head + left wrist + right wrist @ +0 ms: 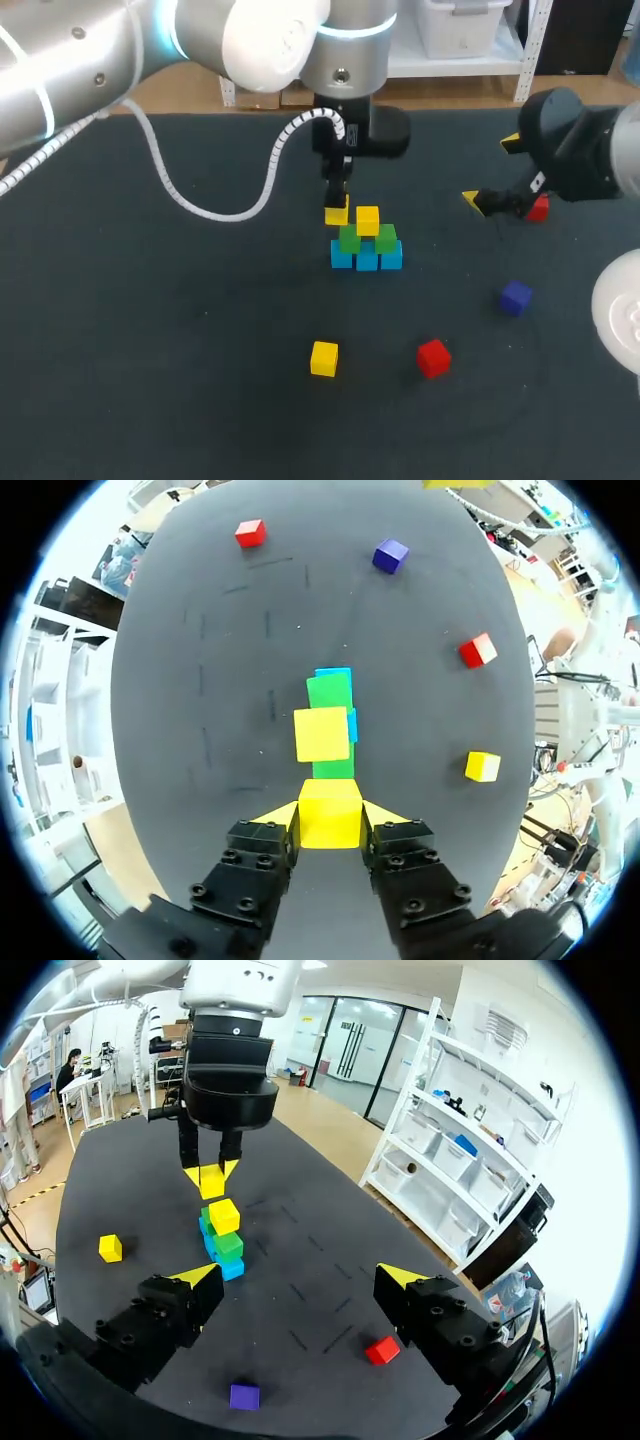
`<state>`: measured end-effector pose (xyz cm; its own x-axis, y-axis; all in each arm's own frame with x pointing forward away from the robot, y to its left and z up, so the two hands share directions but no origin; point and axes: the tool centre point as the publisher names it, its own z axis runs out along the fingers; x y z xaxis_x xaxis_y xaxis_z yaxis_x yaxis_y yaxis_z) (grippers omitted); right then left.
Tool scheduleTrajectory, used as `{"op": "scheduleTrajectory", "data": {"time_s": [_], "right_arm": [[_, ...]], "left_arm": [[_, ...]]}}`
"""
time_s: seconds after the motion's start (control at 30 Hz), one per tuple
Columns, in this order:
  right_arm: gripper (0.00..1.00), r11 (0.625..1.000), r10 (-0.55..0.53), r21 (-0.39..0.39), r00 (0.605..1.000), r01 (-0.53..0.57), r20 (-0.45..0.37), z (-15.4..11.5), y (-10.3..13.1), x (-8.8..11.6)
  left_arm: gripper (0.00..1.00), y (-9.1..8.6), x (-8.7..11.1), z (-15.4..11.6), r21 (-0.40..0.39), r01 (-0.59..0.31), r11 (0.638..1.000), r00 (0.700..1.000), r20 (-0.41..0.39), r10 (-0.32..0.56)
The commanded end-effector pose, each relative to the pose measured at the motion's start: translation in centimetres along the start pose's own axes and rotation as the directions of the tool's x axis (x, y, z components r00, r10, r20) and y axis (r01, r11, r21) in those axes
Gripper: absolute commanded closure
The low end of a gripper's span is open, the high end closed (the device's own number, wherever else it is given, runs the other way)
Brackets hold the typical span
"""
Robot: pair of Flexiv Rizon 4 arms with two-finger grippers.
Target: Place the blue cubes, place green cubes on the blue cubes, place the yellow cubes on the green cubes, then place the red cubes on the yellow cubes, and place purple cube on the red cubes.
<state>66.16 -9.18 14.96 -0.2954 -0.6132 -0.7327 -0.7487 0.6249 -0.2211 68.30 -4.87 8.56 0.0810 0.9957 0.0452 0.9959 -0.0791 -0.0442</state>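
Observation:
A pyramid stands mid-table: blue cubes (366,258) at the base, two green cubes (353,238) on them, and one yellow cube (367,220) on the green. My left gripper (337,205) is shut on a second yellow cube (330,813), held just beside the stacked yellow cube (322,733) and above the left green cube (330,691). My right gripper (491,172) stands open at the right, with nothing between its fingers (200,1276). A red cube (539,208) lies close beside it. The purple cube (516,297), another red cube (433,357) and a loose yellow cube (324,358) lie nearer the front.
A white rounded part of my right arm is above the table's right edge. The dark table (150,350) is bare on its left half. My left arm's white cable (215,212) hangs over the table's back left.

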Motion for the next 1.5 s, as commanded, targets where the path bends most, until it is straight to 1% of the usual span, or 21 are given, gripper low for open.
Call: {"op": "scheduleTrajectory", "data": {"time_s": [0.03,0.23,0.33,1.07,1.5], "right_arm": [[0.0,1.0,-0.001,0.007,1.0,0.001,-0.004,0.0,0.1,0.0],[0.0,1.0,-0.001,0.007,1.0,0.001,-0.004,0.0,0.1,0.0],[0.0,1.0,-0.001,0.007,1.0,0.001,-0.004,0.0,0.1,0.0],[0.0,1.0,-0.001,0.007,1.0,0.001,-0.004,0.0,0.1,0.0],[0.0,1.0,-0.001,0.007,1.0,0.001,-0.004,0.0,0.1,0.0]], "left_arm": [[1.0,-0.5,0.3,0.4,-0.001,0.014,1.0,1.0,0.009,-0.014],[1.0,-1.1,0.4,0.7,-0.012,0.05,0.999,0.998,0.028,-0.049],[1.0,-1.2,0.2,1.0,-0.015,0.049,0.999,0.998,0.033,-0.049],[1.0,-0.1,-0.9,1.6,-0.011,0.034,0.999,0.998,0.047,-0.033],[1.0,0.2,-1.3,1.7,-0.01,0.031,0.999,0.999,0.044,-0.03]]}}
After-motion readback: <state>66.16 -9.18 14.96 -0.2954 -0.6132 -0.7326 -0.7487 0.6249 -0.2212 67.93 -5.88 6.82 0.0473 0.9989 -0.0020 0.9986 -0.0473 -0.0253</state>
